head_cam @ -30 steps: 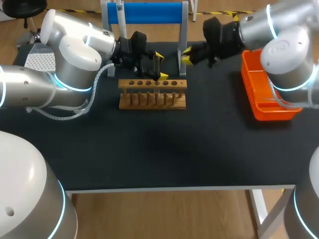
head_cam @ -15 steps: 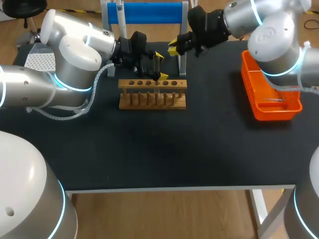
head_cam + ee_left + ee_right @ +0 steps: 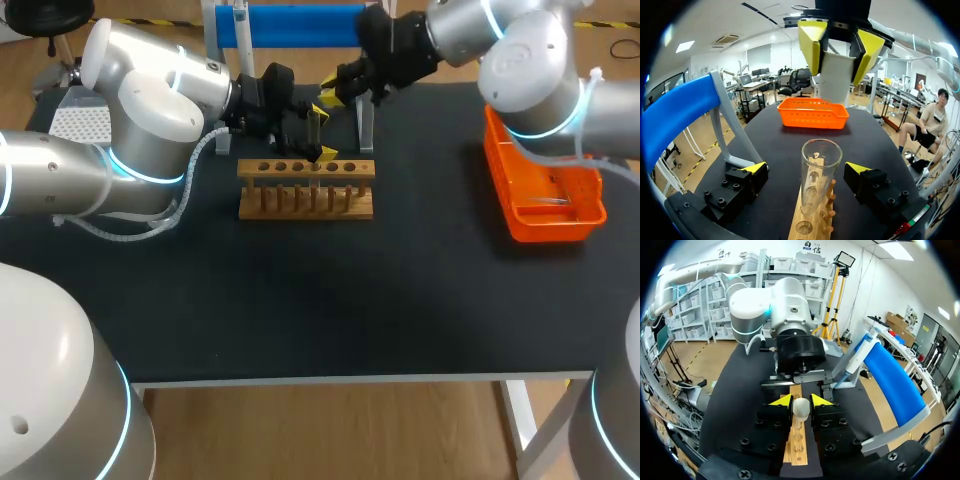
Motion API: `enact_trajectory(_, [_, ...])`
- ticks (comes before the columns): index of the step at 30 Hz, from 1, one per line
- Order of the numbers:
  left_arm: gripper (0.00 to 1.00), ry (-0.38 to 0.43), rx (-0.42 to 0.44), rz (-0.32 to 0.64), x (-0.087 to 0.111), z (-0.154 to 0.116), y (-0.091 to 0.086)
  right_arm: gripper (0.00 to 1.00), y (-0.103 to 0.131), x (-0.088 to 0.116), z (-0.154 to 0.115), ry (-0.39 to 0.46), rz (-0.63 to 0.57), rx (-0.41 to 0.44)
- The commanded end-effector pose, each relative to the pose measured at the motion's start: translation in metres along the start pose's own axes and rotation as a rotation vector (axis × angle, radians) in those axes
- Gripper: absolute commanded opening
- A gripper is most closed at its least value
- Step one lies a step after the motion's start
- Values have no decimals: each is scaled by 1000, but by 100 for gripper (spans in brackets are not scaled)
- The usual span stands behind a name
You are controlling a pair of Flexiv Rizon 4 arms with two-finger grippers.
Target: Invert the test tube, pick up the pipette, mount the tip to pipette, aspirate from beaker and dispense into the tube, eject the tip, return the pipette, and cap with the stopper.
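test tube stands in the rack – stand behind, basket well right.

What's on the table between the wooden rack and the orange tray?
Nothing: in the head view, only bare black table lies between the wooden rack and the orange tray.

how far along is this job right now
Near the end, it seems. The test tube stands mouth up in the wooden rack, between the fingers of the open left claw, uncapped. Neither claw holds a pipette. In hand: the right claw grips the white stopper close by the tube. Left: seating the stopper in the tube's mouth.
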State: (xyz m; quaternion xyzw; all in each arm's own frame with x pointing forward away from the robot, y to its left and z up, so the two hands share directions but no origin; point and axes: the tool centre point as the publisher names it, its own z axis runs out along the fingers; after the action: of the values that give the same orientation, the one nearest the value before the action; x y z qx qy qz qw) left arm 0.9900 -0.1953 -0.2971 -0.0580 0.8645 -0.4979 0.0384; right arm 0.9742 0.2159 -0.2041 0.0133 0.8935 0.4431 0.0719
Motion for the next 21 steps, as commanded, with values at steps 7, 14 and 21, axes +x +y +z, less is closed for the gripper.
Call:
enact_trajectory(7, [100,3,-2,-1,-1,0,0,0,6,-7,14,23,8,6])
enact_trajectory(14, [100,3,-2,-1,-1,0,0,0,6,-7,19,30,14,7])
enact_trajectory(21, [100,3,-2,-1,-1,0,0,0,3,-6,23,37,20,10])
